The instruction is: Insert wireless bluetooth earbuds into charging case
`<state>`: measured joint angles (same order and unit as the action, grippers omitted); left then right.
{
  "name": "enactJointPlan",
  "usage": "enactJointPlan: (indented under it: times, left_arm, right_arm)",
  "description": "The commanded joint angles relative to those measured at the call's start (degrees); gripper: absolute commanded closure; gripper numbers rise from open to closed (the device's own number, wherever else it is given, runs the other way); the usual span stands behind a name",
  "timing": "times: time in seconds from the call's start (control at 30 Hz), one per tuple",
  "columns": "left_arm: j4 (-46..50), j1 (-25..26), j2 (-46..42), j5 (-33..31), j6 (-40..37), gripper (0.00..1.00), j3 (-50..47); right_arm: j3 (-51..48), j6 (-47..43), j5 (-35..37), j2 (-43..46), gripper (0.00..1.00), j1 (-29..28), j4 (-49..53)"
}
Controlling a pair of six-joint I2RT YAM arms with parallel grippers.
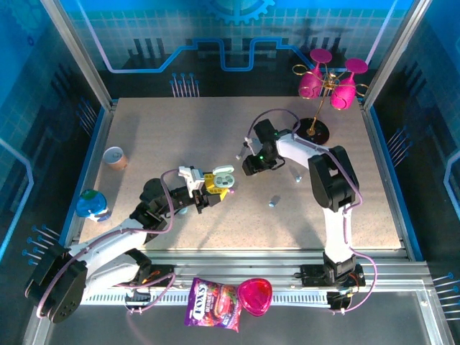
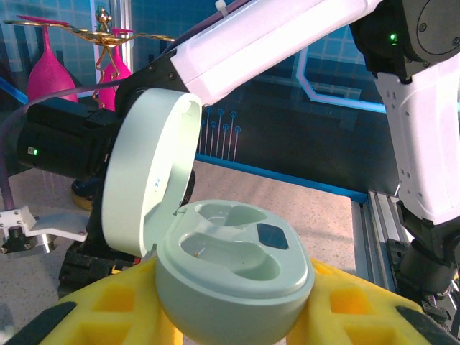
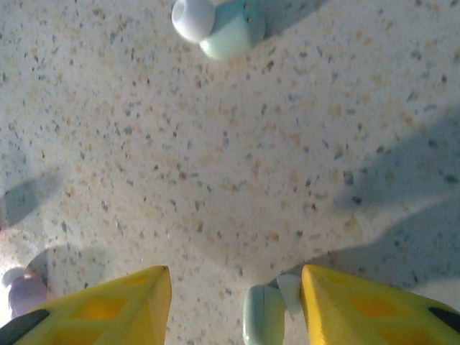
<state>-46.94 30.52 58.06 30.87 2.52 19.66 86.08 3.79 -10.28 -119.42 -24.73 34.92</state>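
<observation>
Left end effector (image 1: 210, 188) clamped on open mint charging case (image 2: 233, 266); left wrist view shows both sockets empty. Right end effector (image 3: 236, 287) fingers apart above table (image 3: 215, 158), mint earbud (image 3: 262, 314) just beside one finger; second earbud (image 3: 219, 25) farther off, purple earbud (image 3: 25, 291) at left edge.

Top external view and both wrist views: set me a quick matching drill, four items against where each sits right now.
Items:
1 charging case
2 mint earbud
3 purple earbud
4 candy bag

Places:
A on the front rail
B between the right fingers, on the table
C in the left fingers, lid open
D on the table, outside the right fingers

Pairs: 1-C; 2-B; 3-D; 4-A
</observation>
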Motion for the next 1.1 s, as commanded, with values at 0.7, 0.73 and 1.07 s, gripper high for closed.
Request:
enactJointPlan:
  times: [0.7, 0.73, 1.07]
  left_arm:
    - [-2.7, 0.0, 1.0, 1.8, -0.9, 0.77, 0.0]
    - [-2.6, 0.1, 0.9, 1.7, -0.9, 0.77, 0.0]
    - [-1.2, 0.1, -0.6, 1.5, -1.2, 0.77, -0.5]
  right_arm:
    - [-2.4, 6.4, 0.7, 2.4, 0.37, 0.2, -2.9]
    - [-2.4, 6.2, 0.5, 2.1, 0.37, 0.2, -2.6]
    - [-2.9, 4.4, -1.5, 0.9, 0.37, -0.9, -1.5]
